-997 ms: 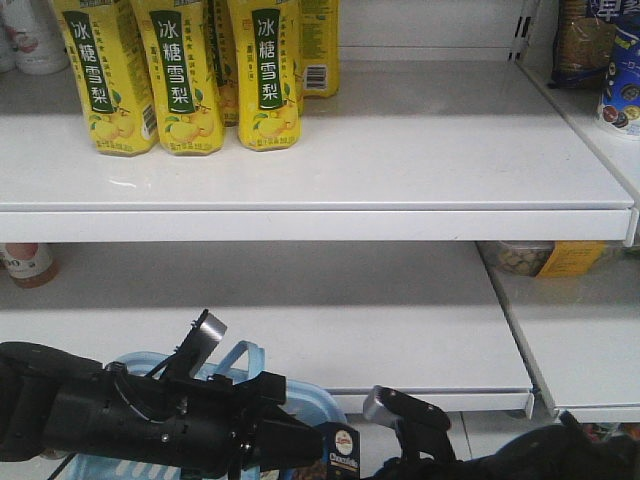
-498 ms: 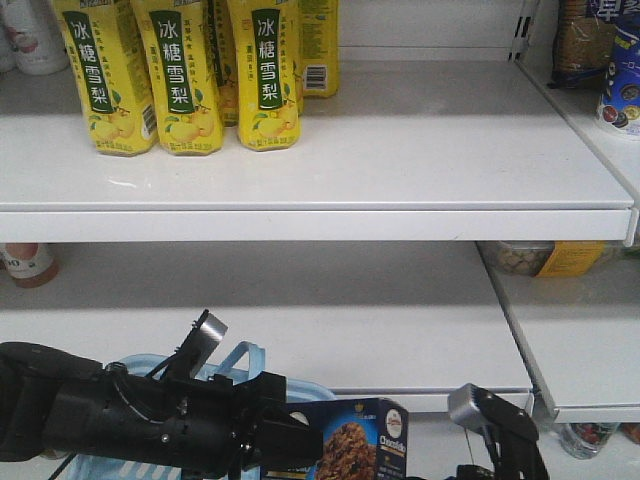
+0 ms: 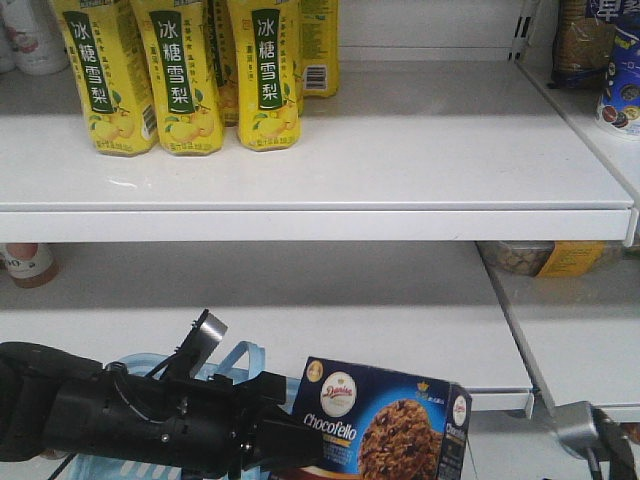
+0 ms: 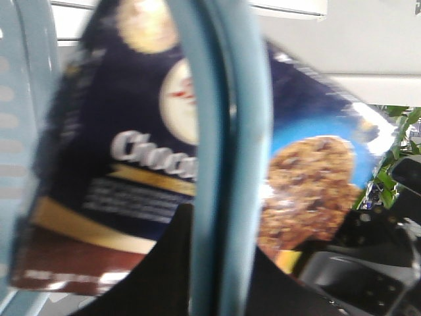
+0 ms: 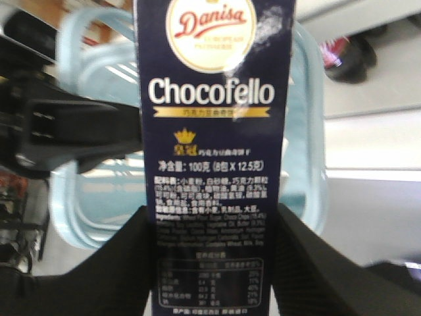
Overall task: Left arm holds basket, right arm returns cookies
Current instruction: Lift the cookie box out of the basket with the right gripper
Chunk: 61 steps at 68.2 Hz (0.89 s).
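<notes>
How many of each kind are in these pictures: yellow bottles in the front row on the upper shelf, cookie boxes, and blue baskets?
Yellow bottles, front row: 3
Cookie box: 1
Blue basket: 1
Total: 5

Glossy printed cardboard cookies box (image 3: 380,425); smooth light blue plastic basket (image 5: 309,131); smooth white shelf (image 3: 400,150)

Your left arm (image 3: 120,415) lies level, left gripper (image 3: 290,440) closed on the basket (image 4: 230,131); your right gripper (image 5: 214,263) pinches the cookies (image 3: 385,425).
</notes>
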{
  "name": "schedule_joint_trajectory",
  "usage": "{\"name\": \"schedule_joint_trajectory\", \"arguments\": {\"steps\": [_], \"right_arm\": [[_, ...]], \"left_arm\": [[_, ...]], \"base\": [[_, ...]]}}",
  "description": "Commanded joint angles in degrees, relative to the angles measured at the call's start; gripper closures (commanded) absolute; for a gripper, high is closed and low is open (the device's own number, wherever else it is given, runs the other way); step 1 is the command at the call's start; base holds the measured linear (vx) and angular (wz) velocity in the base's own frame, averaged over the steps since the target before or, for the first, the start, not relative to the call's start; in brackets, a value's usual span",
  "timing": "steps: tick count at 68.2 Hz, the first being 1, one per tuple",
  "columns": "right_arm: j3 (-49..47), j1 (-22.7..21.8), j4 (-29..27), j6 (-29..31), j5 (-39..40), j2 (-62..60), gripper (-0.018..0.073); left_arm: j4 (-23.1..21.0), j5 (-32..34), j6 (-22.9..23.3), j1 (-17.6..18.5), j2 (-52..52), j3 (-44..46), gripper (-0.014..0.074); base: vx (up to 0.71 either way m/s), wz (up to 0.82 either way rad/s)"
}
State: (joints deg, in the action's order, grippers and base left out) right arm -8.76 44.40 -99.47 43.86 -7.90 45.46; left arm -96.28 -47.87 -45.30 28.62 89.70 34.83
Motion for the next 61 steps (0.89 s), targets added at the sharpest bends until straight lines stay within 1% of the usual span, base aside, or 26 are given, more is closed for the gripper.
{"name": "schedule_joint_trajectory", "arguments": {"steps": [1,17,43,61], "right_arm": [[-1.45,-0.15,-1.39,0.07,1.37,-4.04,0.0333],[-1.45,-0.15,1.00,1.22,5.69,-8.54,0.0332],[-1.45,-0.15,6.83,2.09,6.99,-9.14,0.0330],[-1.50,-0.15,6.78,5.36,9.59,-9.14,0.0326]], "left_arm": [[-2.99,-3.42,-0.46,0.01,-2.27,1.21,0.0603],[-2.99,-3.42,-0.46,0.01,-2.27,1.21,0.0603],[-2.99,-3.42,-0.46,0.01,-2.27,1.21,0.0603],[-2.99,-3.42,-0.46,0.01,-2.27,1.21,0.0603]], "base": [[0.00,0.00],[0.00,0.00],[0.00,0.00],[0.00,0.00]]}}
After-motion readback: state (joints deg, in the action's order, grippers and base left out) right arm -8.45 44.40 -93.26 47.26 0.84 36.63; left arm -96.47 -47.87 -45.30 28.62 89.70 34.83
